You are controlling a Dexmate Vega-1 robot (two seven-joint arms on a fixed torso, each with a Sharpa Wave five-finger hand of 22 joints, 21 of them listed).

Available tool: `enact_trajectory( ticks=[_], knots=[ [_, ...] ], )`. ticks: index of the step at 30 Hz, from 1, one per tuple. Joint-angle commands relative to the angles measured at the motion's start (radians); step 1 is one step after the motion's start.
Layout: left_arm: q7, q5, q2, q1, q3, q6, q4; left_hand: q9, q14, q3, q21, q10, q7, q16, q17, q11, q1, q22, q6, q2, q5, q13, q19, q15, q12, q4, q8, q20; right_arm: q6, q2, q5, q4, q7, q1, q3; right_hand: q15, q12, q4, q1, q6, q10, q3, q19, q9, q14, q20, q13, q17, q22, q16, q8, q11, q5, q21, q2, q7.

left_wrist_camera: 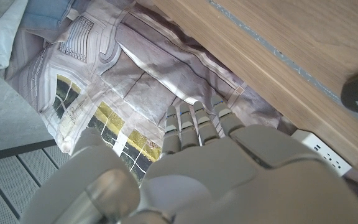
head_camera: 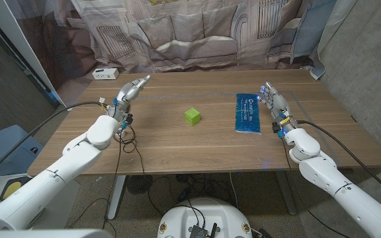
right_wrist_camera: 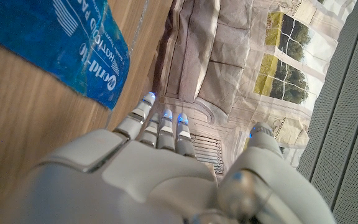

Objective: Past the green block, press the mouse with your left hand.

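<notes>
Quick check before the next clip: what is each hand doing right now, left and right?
Left hand: open, fingers straight, holding nothing, above the table.
Right hand: open, fingers straight, holding nothing, beside the blue pack.

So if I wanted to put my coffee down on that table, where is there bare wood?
The widest bare stretch lies between the left hand and the green block. The table's whole near edge is bare too, as is the far strip by the curtain. It is tighter on the right, where the blue pack lies close beside the right hand.
</notes>
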Motion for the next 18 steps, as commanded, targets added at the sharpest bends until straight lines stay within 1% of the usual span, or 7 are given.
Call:
enact_trajectory(
  ticks=[1,3,5,9,18],
  knots=[
    [-0.133,-0.144,-0.060,-0.015,0.014,-0.115,0.073,0.001,-0.009,0.006,-0.001,-0.005,0.002,-0.002,0.003,0.000,0.014,0.003,-0.005,-0.002,-0.002,0.003,-0.003,0.002,-0.002,-0.001,-0.001,0.000,0.019,-0.005,0.009,-0.006,0.022,-0.007,0.011,0.003,-0.001,0.001,0.002,0.010,0.010,-0.002,0.011,0.003,0.007,0.000,0.002,0.003,0.003,0.002,-0.002,-0.002,0.001,0.000,0.009,0.000],
    [-0.159,-0.163,-0.072,-0.024,0.023,-0.137,0.093,0.001,-0.014,0.006,-0.002,-0.008,0.004,-0.004,0.003,-0.001,0.014,0.003,-0.009,-0.002,-0.003,0.003,-0.004,0.005,-0.003,-0.002,-0.003,-0.002,0.028,0.001,0.012,0.002,0.028,-0.005,0.010,0.003,-0.001,0.000,0.003,0.009,0.010,-0.002,0.012,0.003,0.007,-0.001,0.002,0.003,0.003,0.002,-0.002,-0.001,0.001,0.000,0.009,0.000],
    [-0.170,-0.172,-0.085,-0.030,0.029,-0.152,0.108,0.001,-0.015,0.006,-0.002,-0.010,0.005,-0.004,0.003,0.000,0.015,0.003,-0.010,-0.002,-0.003,0.003,-0.005,0.006,-0.005,-0.003,-0.003,-0.002,0.040,0.011,0.001,0.008,0.017,-0.003,0.009,0.003,-0.001,0.000,0.003,0.010,0.010,-0.002,0.012,0.003,0.007,-0.001,0.002,0.003,0.003,0.002,-0.002,0.000,0.001,0.001,0.009,0.001],
    [-0.188,-0.189,-0.108,-0.039,0.040,-0.180,0.135,0.001,-0.018,0.007,-0.003,-0.012,0.008,-0.005,0.003,0.002,0.015,0.003,-0.011,-0.002,-0.004,0.002,-0.008,0.007,-0.005,-0.004,-0.003,-0.004,0.063,0.020,0.004,0.033,0.040,0.006,0.004,0.002,-0.002,0.000,0.003,0.027,0.009,-0.003,0.008,0.003,0.000,-0.004,0.002,0.003,0.003,-0.001,0.004,0.001,0.001,-0.001,0.009,0.004],
    [-0.214,-0.230,-0.152,-0.065,0.062,-0.191,0.183,0.001,-0.019,0.007,-0.004,-0.011,0.010,-0.004,0.003,0.001,0.016,0.003,-0.011,-0.002,-0.005,0.002,-0.010,0.007,-0.005,-0.005,-0.002,-0.005,0.061,0.021,0.015,0.053,0.072,0.025,-0.005,0.002,-0.002,-0.001,0.003,0.030,0.010,-0.004,0.007,0.003,-0.002,-0.004,0.002,0.002,0.003,-0.002,0.005,-0.001,0.001,-0.002,0.006,0.002]
  ],
)
